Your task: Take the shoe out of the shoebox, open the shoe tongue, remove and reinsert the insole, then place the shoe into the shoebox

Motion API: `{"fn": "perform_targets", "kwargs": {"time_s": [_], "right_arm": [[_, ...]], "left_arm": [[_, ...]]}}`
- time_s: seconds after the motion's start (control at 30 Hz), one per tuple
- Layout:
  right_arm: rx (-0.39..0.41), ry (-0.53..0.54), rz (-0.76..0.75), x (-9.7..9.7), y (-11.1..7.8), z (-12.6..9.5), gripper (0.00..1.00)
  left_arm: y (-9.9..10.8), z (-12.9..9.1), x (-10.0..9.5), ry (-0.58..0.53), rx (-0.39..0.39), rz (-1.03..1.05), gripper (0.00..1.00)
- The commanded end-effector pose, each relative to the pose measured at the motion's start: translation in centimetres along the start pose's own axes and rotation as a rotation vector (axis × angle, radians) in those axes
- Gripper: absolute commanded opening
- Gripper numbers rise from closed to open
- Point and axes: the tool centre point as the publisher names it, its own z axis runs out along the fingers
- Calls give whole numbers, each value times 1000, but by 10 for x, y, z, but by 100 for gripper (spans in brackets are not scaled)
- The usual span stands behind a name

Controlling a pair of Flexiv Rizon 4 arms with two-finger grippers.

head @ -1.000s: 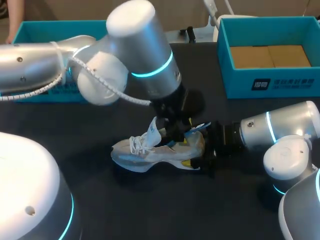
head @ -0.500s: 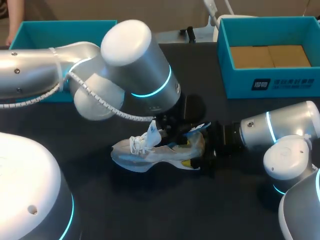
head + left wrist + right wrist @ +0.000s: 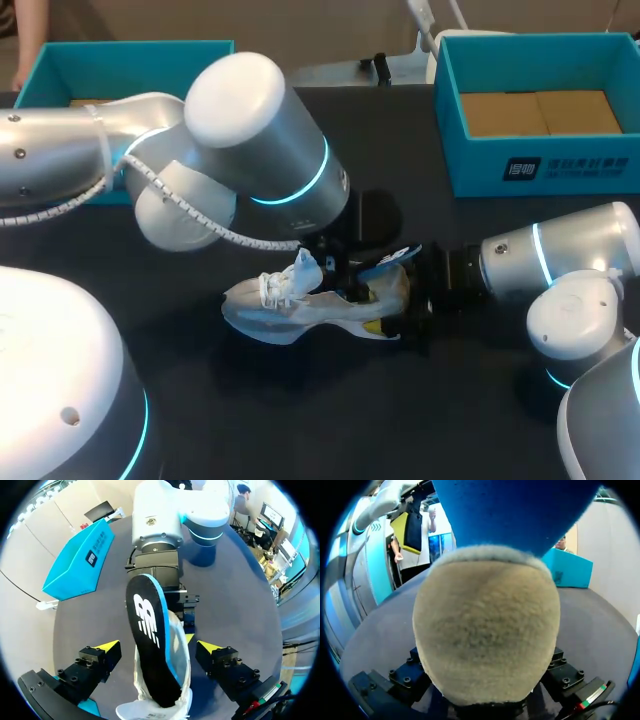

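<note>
Status: shoe (image 3: pixel 300 305) is out of the box and stands upright on the worktop (image 3: pixel 330 420), toe toward my left. Tongue looks pulled up, laces loose. Insole (image 3: pixel 150 640) is half out, standing up from the heel opening, black face with a blue edge. I can't tell from this whether it's coming out or going back in. My read is mid insole step; left to do are seating the insole and boxing the shoe.

Left pincer (image 3: pixel 159 647): above the shoe, fingers wide apart, straddling the insole, with neither yellow tip touching it. Holds nothing.

Right pincer (image 3: pixel 398 300): low on the worktop at the heel, and it looks clamped on the shoe. Heel fills its wrist view, finger bases on either side, tips hidden behind it.

Far edge: right box (image 3: pixel 530 170) and left box (image 3: pixel 60 70), both teal, well apart from the shoe.
</note>
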Motion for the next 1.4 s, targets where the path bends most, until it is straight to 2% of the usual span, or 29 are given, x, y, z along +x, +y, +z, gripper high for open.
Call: {"fn": "perform_targets", "kwargs": {"time_s": [0.03, 0.17, 0.27, 0.3, 0.37, 0.43, 0.73, 1.07, 1.1, 1.17, 1.23, 1.27, 1.3, 1.4], "right_arm": [[4, -1, 1, 0, -2, 7, 0], [4, -1, 1, 0, -2, 7, 0], [4, -1, 1, 0, -2, 7, 0], [4, -1, 1, 0, -2, 7, 0], [4, -1, 1, 0, -2, 7, 0], [4, -1, 1, 0, -2, 7, 0], [4, -1, 1, 0, -2, 7, 0], [4, -1, 1, 0, -2, 7, 0], [4, -1, 1, 0, -2, 7, 0], [4, -1, 1, 0, -2, 7, 0], [4, -1, 1, 0, -2, 7, 0], [4, -1, 1, 0, -2, 7, 0], [4, -1, 1, 0, -2, 7, 0], [4, -1, 1, 0, -2, 7, 0]], "left_arm": [[2, -1, 0, 2, 4, 1, 100], [2, -1, 0, 2, 4, 1, 100], [4, -2, 0, -53, 5, -13, 100], [4, -2, 1, -29, 19, -12, 100], [4, -2, 0, -85, 10, -27, 100], [4, -2, -1, -78, 11, -32, 100], [6, -4, 2, -205, -8, -45, 100], [5, -4, 6, -289, -22, -78, 100], [4, -3, 6, -295, -24, -80, 98], [5, -4, 6, -326, -25, -91, 87], [5, -3, 7, -343, -24, -99, 85], [5, -3, 7, -360, -32, -97, 75], [5, -3, 7, -360, -29, -99, 71], [4, -2, 7, -380, -34, -104, 65]]}}
